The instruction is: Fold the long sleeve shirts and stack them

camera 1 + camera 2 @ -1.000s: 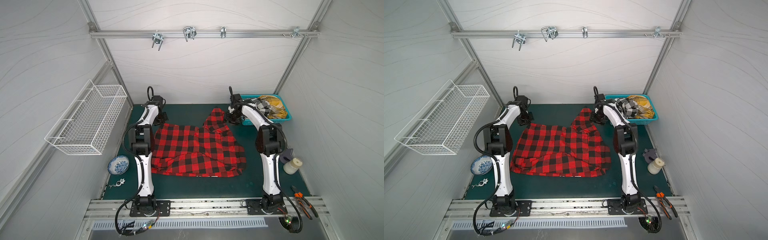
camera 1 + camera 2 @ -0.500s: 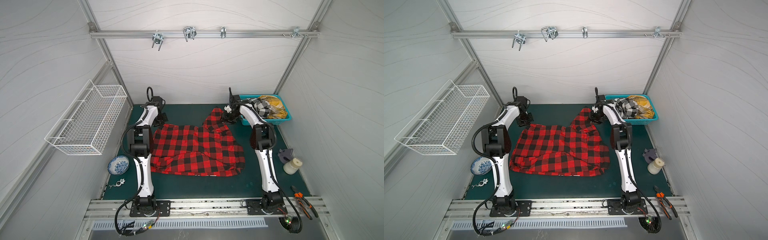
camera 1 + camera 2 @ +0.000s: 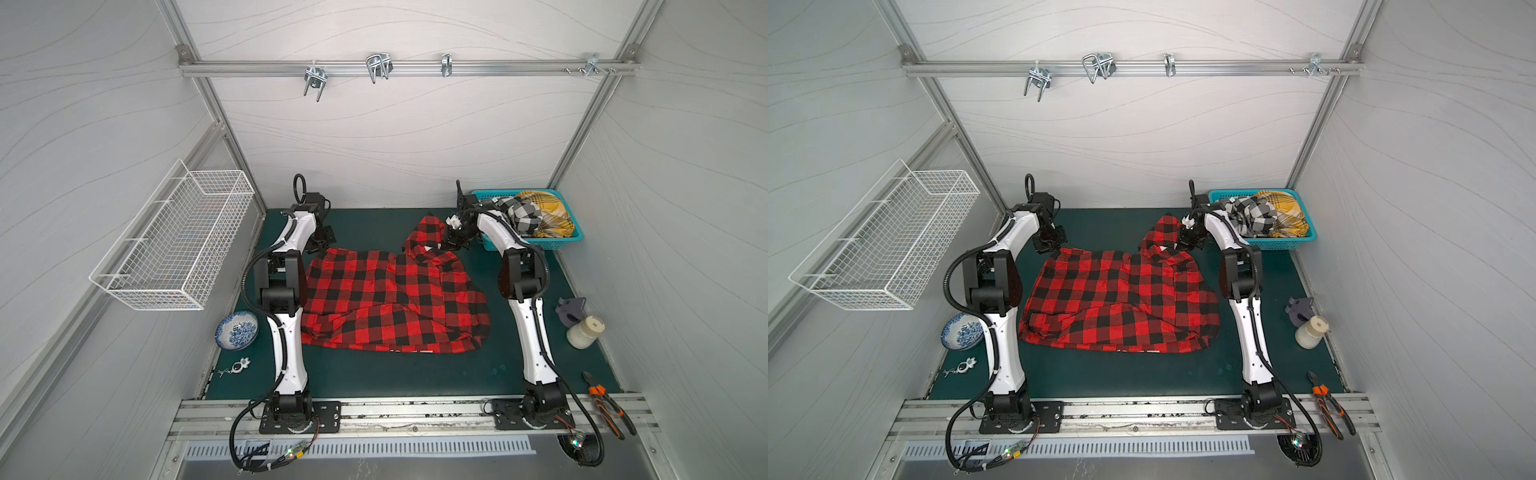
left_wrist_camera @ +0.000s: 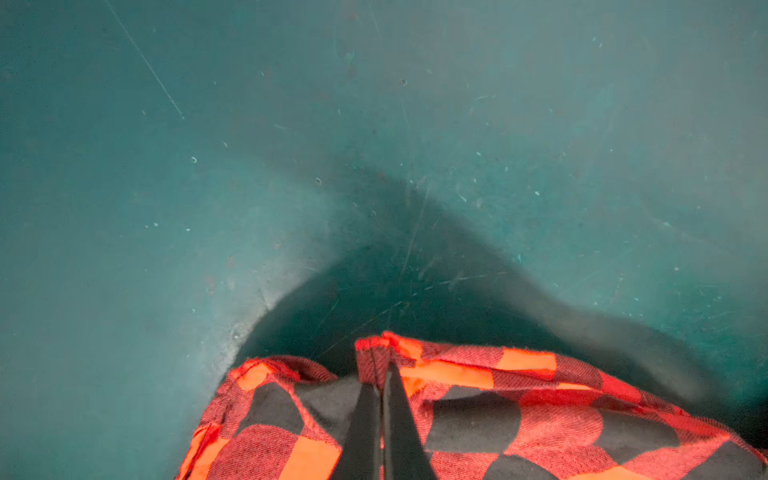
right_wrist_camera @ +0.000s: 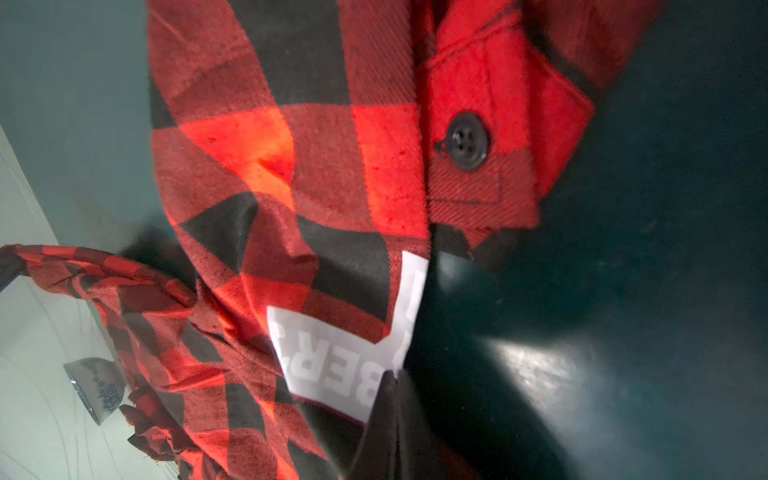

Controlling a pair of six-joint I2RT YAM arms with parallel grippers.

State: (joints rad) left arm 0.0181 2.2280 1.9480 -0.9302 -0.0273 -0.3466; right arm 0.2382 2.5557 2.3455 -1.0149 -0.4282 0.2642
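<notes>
Shirt on green mat, white walls

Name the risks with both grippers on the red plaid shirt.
The left gripper pinches only the edge of the red-and-black plaid shirt; it may slip on lifting. The right gripper grips bunched cloth by the white lettering; layers may drag unevenly. The teal basket stands close beside that arm; a swing might knock it.

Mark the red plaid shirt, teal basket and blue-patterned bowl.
red plaid shirt (image 3: 386,299), in a top view, middle of the spread body.
teal basket (image 3: 559,244), in a top view, near wall.
blue-patterned bowl (image 3: 237,330), in a top view, inner surface.
</notes>
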